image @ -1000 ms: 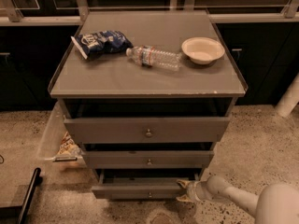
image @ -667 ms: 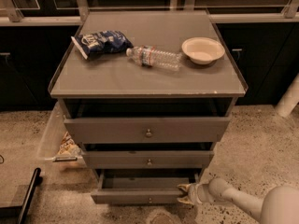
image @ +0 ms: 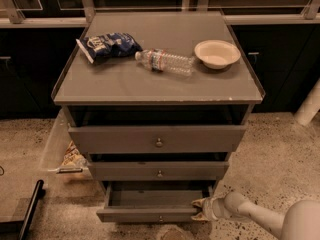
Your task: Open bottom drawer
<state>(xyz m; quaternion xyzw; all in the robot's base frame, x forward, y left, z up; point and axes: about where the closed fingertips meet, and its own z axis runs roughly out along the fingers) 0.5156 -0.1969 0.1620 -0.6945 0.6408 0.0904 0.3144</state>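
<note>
The bottom drawer (image: 150, 214) is the lowest and narrowest of three grey drawers, with a small round knob (image: 160, 217) at its centre. It stands pulled out, its dark inside showing. My gripper (image: 201, 208) reaches in from the lower right on a white arm and sits at the drawer's right front corner, touching its edge. Above it are the mid-sized drawer (image: 159, 170) and the widest top drawer (image: 157, 139), both slightly out.
On the cabinet top (image: 115, 84) lie a blue chip bag (image: 107, 45), a clear water bottle (image: 166, 62) and a white bowl (image: 217, 53). A clear bin (image: 57, 146) with snack bags stands at the left. A black object (image: 27, 209) lies on the floor lower left.
The bottom drawer has come a little further out, and my gripper has stayed at its right front corner, moving with it.
</note>
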